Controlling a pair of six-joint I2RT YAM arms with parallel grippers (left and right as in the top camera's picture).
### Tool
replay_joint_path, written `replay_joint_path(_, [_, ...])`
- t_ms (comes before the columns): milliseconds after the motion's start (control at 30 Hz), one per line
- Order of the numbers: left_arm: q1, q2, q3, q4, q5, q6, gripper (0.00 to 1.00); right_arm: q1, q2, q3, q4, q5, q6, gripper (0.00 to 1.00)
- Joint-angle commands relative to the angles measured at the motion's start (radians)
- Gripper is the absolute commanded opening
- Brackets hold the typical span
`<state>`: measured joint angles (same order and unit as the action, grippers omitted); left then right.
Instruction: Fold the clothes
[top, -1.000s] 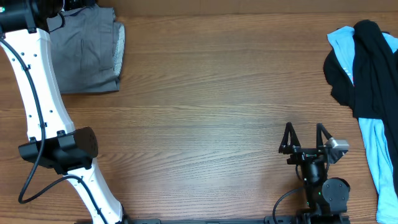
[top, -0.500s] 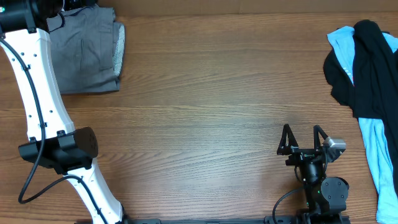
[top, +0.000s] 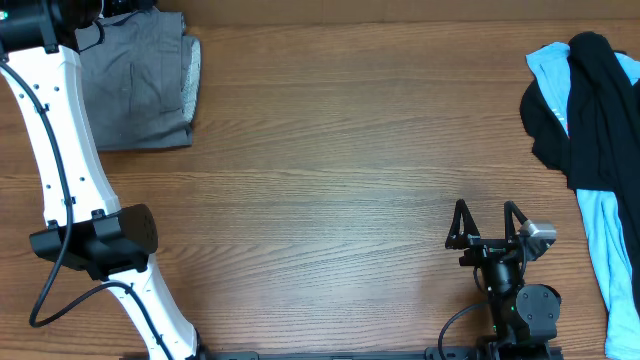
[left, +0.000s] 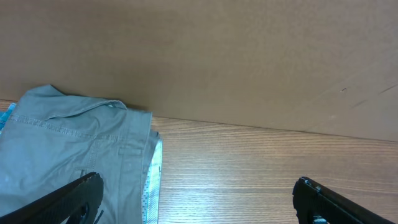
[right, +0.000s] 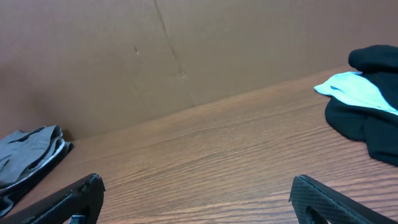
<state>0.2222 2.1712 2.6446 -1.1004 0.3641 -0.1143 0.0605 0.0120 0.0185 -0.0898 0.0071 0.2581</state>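
Folded grey shorts (top: 140, 90) lie at the table's far left corner; they also show in the left wrist view (left: 74, 155) and far off in the right wrist view (right: 28, 152). A black garment (top: 590, 100) lies over a pale-blue garment (top: 605, 235) at the right edge; both show in the right wrist view, black (right: 367, 121), pale-blue (right: 354, 90). My left gripper (left: 199, 199) is open and empty, high above the table. My right gripper (top: 487, 222) is open and empty near the front edge, seen also in the right wrist view (right: 199, 199).
A brown cardboard wall (left: 236, 56) stands along the table's far edge. My left arm (top: 60, 170) runs up the left side of the wooden table (top: 340, 150). The right arm's base (top: 515, 305) sits at the front.
My right gripper has barely moved. The left arm and the clothes have not moved.
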Motion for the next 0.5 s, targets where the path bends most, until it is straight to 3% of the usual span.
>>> replay_joint_path(0, [0.0,0.01,0.002,0.001,0.01,-0.013,1.0,0.006,-0.009,-0.01,0.006,-0.002,0.0,1.0])
replay_joint_path(467, [-0.018,-0.03,-0.007,-0.031,-0.011,-0.013,1.0,0.006,-0.009,-0.01,0.006,-0.002,0.0,1.0])
